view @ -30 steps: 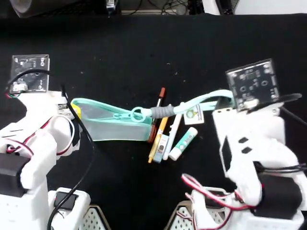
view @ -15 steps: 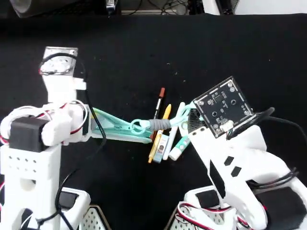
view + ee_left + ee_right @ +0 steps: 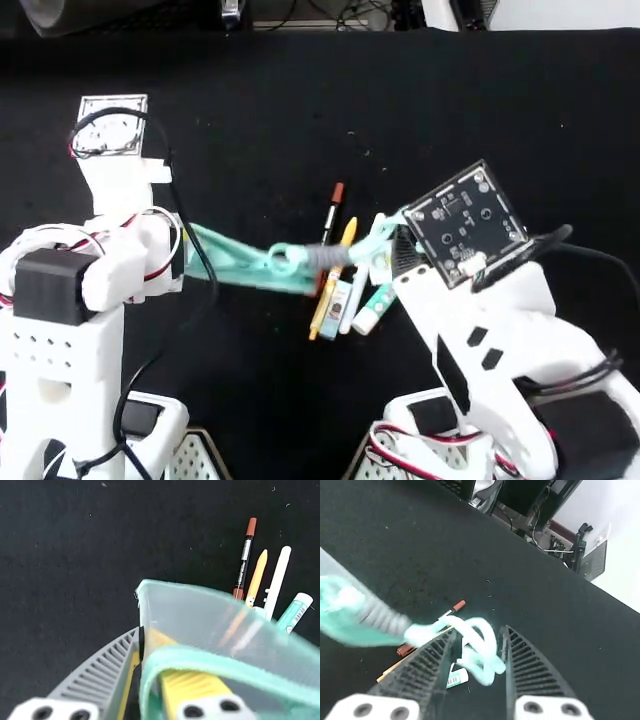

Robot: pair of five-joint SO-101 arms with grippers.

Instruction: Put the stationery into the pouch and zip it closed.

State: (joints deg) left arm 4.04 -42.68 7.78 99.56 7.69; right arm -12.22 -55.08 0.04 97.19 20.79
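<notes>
**Pouch held by the left claw, stationery still out**

My left claw (image 3: 142, 641) pinches the pouch (image 3: 215, 630) wall, one finger inside, to prop the mouth open. My right claw (image 3: 477, 640) is part open around the slack strap (image 3: 482, 656) at the pouch's opposite end. Stationery (image 3: 340, 285) lies on the desk (image 3: 300, 110) beside that strap end.

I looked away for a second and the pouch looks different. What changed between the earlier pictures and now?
The left gripper, shut on the mint mesh pouch, dipped and lowered that end, and it now shows edge-on instead of flat. The right gripper swung in over the table's middle with the pouch's mint strap, now bunched. The pens and markers stayed on the black table.
</notes>
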